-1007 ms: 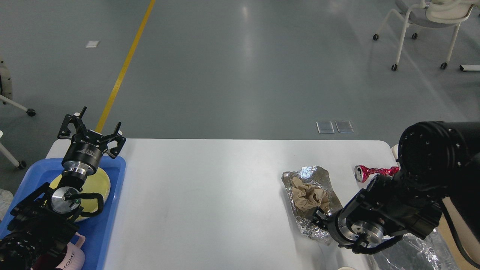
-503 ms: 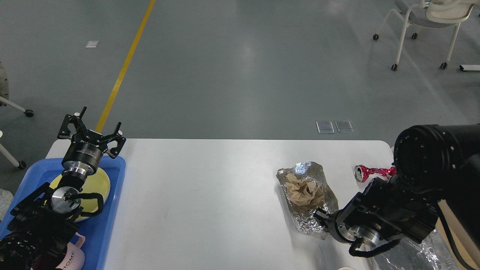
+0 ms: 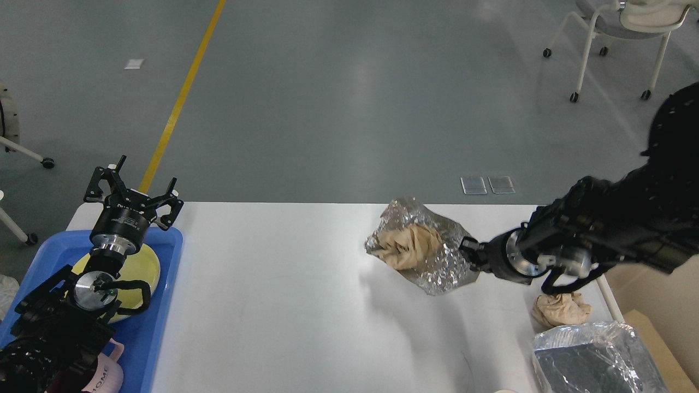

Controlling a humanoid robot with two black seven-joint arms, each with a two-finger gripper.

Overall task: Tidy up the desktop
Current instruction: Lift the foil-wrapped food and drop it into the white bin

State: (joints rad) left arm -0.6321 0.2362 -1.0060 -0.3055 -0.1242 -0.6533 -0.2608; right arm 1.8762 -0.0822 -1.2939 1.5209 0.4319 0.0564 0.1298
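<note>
**Foil sheet lifted over the white desktop**

Grey floor with a yellow line (image 3: 183,90) runs behind the desktop (image 3: 284,295), which fills the lower middle of the view, and a wheeled chair (image 3: 622,33) stands at the far right. At the desktop's left end sits a blue tray (image 3: 158,322) holding a yellow plate (image 3: 143,267). The left gripper (image 3: 134,188) hangs above the tray's far edge with its fingers spread and nothing between them. At the right end lie a crumpled brown paper ball (image 3: 562,309) and, just nearer, a foil-lined container (image 3: 595,363). The right gripper (image 3: 468,252) pinches the edge of a crumpled foil sheet (image 3: 431,262) with brown paper (image 3: 407,245) bunched inside; its fingers are too dark to tell apart.

Compared with half a second ago, the foil sheet has risen off the desktop and shifted toward the far edge, the right arm has swung up and back, and the paper ball it hid is now uncovered. The left arm has not moved.
</note>
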